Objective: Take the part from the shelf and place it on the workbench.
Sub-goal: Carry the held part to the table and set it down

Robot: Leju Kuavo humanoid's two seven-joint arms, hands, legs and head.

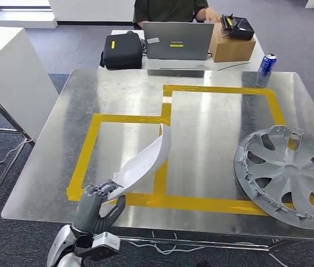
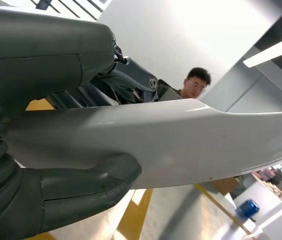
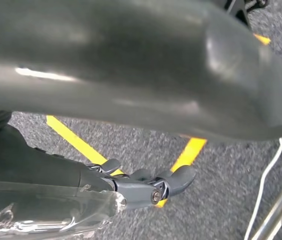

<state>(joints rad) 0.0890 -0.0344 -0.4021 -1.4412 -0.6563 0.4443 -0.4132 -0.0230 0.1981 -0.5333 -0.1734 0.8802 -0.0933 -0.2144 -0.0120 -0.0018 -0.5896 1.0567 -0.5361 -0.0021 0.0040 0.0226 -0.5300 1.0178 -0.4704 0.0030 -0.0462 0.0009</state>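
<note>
Left hand point(image 1: 94, 206), at the near edge of the workbench point(image 1: 205, 139), grips one end of the white part point(image 1: 146, 161), thumb beneath and fingers closed over the top, as the left wrist view confirms point(image 2: 56, 150). From that grip the part's long axis runs away and to the right, rising toward the middle of the bench, its curved far tip hanging above the yellow tape outline point(image 1: 125, 118); I cannot tell whether any of it touches the metal. Lowering it along that same diagonal looks like the coming move, and the left arm is the one already placed for it. Further right, a grey wheel cover point(image 1: 287, 175) lies flat near the bench's right edge, well apart from the part. Beyond the bench a person sits behind a laptop point(image 1: 177, 40). Right hand point(image 3: 142, 187) hangs over carpet with its fingers apart, holding nothing.
</note>
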